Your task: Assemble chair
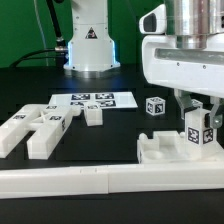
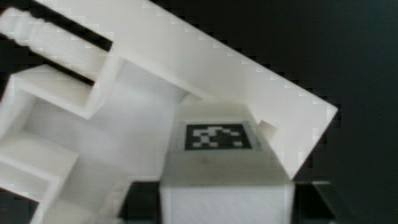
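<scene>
My gripper (image 1: 198, 108) is at the exterior view's right, shut on a short white chair piece (image 1: 198, 130) that carries black-and-white tags and stands upright. The piece hangs just over, or touches, a larger white chair part (image 1: 160, 150) with slots that lies on the black table; I cannot tell which. In the wrist view the gripper (image 2: 222, 200) has its dark fingers (image 2: 146, 197) on both sides of the tagged piece (image 2: 217, 150), with the larger framed part (image 2: 98, 95) behind it.
A loose white two-legged chair part lies at the exterior view's left, a small one (image 1: 92, 114) beside it. A tagged cube (image 1: 155, 105) stands behind the gripper. The marker board (image 1: 92, 100) lies mid-table. A white rail (image 1: 100, 182) runs along the front. The robot base (image 1: 90, 45) is behind.
</scene>
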`<action>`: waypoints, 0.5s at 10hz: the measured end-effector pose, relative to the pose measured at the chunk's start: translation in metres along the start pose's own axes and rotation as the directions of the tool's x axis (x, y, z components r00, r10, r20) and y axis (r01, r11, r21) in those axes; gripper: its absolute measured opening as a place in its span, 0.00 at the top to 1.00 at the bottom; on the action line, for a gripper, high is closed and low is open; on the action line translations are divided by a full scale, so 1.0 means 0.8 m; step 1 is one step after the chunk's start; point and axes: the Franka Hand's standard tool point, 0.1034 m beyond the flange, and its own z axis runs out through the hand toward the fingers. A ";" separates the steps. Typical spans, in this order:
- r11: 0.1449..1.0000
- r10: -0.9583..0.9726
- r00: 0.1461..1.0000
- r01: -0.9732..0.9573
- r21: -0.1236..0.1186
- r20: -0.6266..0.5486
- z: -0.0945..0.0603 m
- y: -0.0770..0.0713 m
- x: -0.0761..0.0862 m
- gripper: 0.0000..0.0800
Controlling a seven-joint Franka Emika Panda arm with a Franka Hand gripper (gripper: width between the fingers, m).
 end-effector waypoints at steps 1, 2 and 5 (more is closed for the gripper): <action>1.000 -0.030 1.000 0.030 0.000 0.000 0.000 0.000 0.000 0.42; 0.999 -0.045 0.999 0.045 0.000 0.000 0.000 0.000 0.000 0.24; 0.940 -0.341 0.940 0.341 -0.012 -0.002 -0.001 -0.002 -0.007 0.21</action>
